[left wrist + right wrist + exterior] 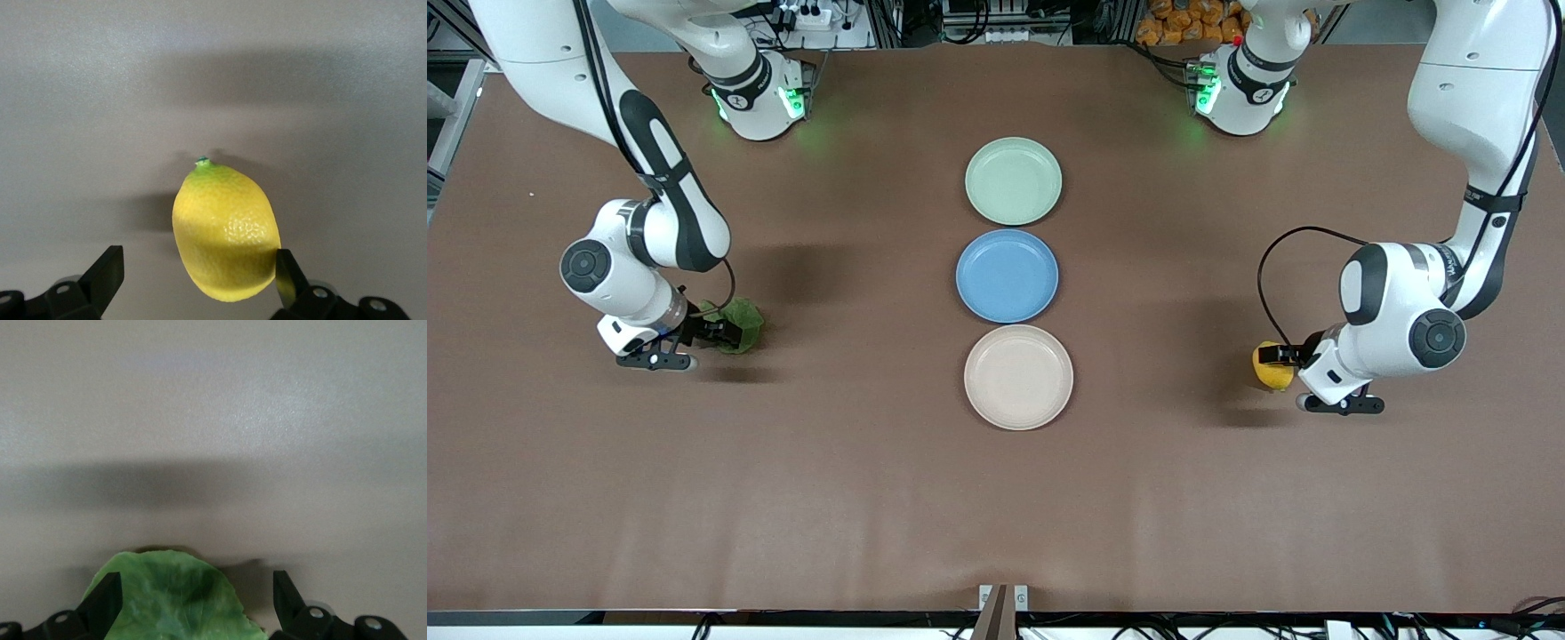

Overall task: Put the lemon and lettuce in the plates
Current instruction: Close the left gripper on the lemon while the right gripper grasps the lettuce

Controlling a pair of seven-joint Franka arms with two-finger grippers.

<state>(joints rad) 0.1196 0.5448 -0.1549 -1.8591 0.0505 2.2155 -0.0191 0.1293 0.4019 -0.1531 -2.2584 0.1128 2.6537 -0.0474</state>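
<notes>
Left wrist view puts you right on the small oval bright yellow lemon (pixel 225 230), green nub at one pointed end, lying on the brown table (pixel 854 498) toward the left arm's end, well apart from the plates. Your left gripper (pixel 200 280) is spread around it: one finger touches the fruit's flank, the other stands clear, so nothing is pinched yet. I judge the lemon firm, light and rounded with a dimpled skin, so it may roll or squirt out of a skewed grip; take it across the fat middle, not near the tapered tips. Over at the right arm's end, the small dark green wrinkly lettuce leaf (pixel 738 324) lies flat on the table, and your right gripper (pixel 193 603) sits low at it, fingers spread wide with the leaf's edge between them, not clamped. That leaf looks soft, thin and floppy; I expect it to droop and fold when lifted, so bite well in from the rim, near the thicker veined part, and squeeze gently. Down the middle of the table run the pale mint green round plate (pixel 1014 180), farthest from the front camera, a blue round plate (pixel 1007 276), then the beige off-white round plate (pixel 1018 376), all bare.
</notes>
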